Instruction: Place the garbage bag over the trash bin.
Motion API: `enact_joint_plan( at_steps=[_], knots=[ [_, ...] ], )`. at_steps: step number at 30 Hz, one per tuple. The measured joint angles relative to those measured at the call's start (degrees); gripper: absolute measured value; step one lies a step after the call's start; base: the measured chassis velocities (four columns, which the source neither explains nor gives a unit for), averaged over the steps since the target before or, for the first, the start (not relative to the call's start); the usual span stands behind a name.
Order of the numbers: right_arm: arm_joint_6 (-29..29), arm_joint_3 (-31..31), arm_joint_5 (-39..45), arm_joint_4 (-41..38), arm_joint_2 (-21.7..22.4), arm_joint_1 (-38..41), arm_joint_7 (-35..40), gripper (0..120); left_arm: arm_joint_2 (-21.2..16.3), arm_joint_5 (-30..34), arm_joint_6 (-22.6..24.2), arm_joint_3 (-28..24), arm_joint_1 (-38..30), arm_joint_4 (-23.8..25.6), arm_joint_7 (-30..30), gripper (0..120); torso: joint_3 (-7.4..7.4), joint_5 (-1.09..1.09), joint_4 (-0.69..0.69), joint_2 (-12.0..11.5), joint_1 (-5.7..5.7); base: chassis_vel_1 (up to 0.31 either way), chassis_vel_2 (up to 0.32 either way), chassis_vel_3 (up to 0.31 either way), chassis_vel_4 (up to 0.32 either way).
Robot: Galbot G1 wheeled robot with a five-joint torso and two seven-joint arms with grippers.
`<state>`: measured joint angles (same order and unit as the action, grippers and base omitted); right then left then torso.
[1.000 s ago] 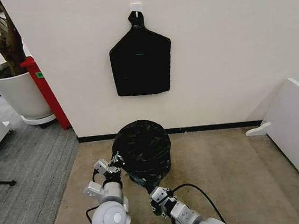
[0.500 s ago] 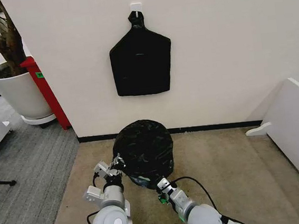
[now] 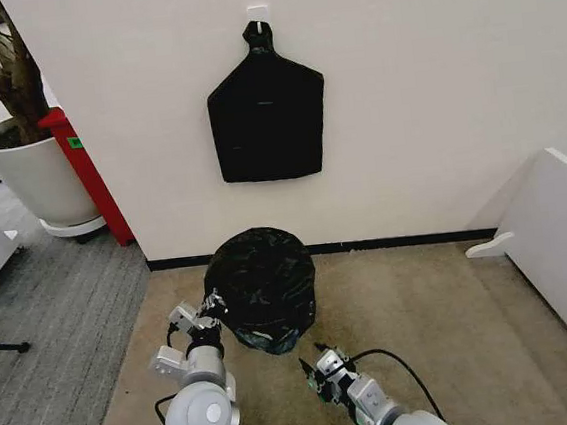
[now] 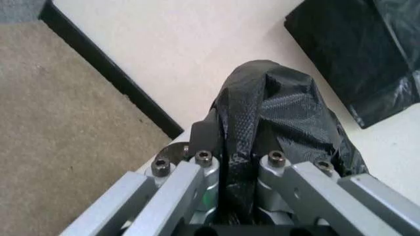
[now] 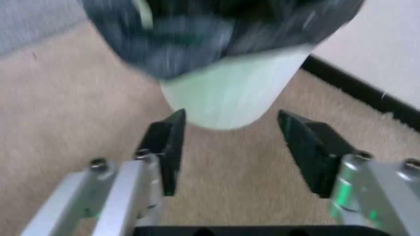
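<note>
Since 1 second ago my right gripper (image 3: 326,374) has backed away from the garbage bag (image 3: 262,288) and now sits at its 5 o'clock, apart from it, fingers (image 5: 166,142) spread wide with nothing between them. At the bag's 8 o'clock, my left gripper (image 3: 211,310) still has its fingers pinched on a fold of the black plastic. The bag is draped over the trash bin (image 5: 229,91), covering its top; the bare white bin shows below the plastic from my right wrist. Bin and bag stand on the tan carpet (image 3: 444,318) near the wall, below a flat black bundle (image 3: 266,114) hanging at 12 o'clock.
</note>
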<state>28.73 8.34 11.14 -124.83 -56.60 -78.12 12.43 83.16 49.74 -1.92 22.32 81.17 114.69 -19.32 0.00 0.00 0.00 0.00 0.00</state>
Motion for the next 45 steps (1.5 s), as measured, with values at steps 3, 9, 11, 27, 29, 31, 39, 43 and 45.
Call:
enact_joint_plan(
  at_steps=[3, 9, 11, 27, 29, 31, 39, 43, 45],
  knots=[
    [0.32, -1.76, 1.02, -3.58, 0.21, -0.79, -0.19, 66, -0.51, 0.23, -0.06, 0.32, -0.19, -0.06, 0.01, 5, 0.0, 0.0, 0.0, 0.0, 0.0, 0.0, 0.0, 0.0, 0.0],
    [2.08, -1.84, 4.15, -7.61, -0.11, -0.29, 0.21, 86, -0.49, 0.3, -0.06, 0.24, -0.33, 0.03, -0.02, 5, 0.0, 0.0, 0.0, 0.0, 0.0, 0.0, 0.0, 0.0, 0.0],
    [2.3, -0.95, 4.49, -7.36, -0.59, 0.37, 0.4, 95, -0.2, 0.29, -0.04, 0.12, -0.32, 0.12, -0.04, 5, 0.0, 0.0, 0.0, 0.0, 0.0, 0.0, 0.0, 0.0, 0.0],
    [1.66, 1.59, 5.18, 0.21, -2.52, 5.63, 1.38, 100, 0.96, -0.6, -0.02, -0.79, 0.31, 0.32, 0.06, 5, 0.0, 0.0, 0.0, 0.0, 0.0, 0.0, 0.0, 0.0, 0.0],
    [1.33, 1.62, 4.89, 1.27, -2.88, 5.94, 1.38, 100, 1.25, -0.87, -0.02, -1.11, 0.59, 0.5, 0.11, 5, 0.0, 0.01, 0.0, 0.0, 0.0, 0.0, 0.0, 0.0, 0.0],
    [1.1, 1.62, 4.8, 2.0, -3.01, 6.28, 1.38, 100, 1.46, -1.12, -0.02, -1.28, 0.85, 0.56, 0.18, 5, 0.0, 0.01, 0.0, 0.0, 0.0, 0.0, 0.0, 0.0, 0.0],
    [1.15, 1.56, 4.86, 2.02, -3.06, 6.54, 1.75, 100, 1.56, -1.22, -0.07, -1.21, 1.05, 0.61, 0.27, 5, 0.0, 0.0, 0.0, 0.0, 0.0, 0.0, 0.0, 0.0, 0.0],
    [0.53, 1.3, 4.57, 4.11, -4.12, 7.22, 1.8, 100, 2.46, -1.22, -0.08, -1.27, 1.51, 1.42, 0.31, 5, 0.0, 0.0, 0.0, 0.0, 0.0, 0.0, 0.0, 0.0, 0.0],
    [-0.07, 1.18, 4.2, 5.32, -4.54, 7.28, 1.74, 100, 2.72, -1.22, -0.08, -1.3, 1.93, 1.89, 0.38, 5, 0.0, 0.0, 0.0, 0.0, 0.0, 0.0, 0.0, 0.0, 0.0]
  ],
)
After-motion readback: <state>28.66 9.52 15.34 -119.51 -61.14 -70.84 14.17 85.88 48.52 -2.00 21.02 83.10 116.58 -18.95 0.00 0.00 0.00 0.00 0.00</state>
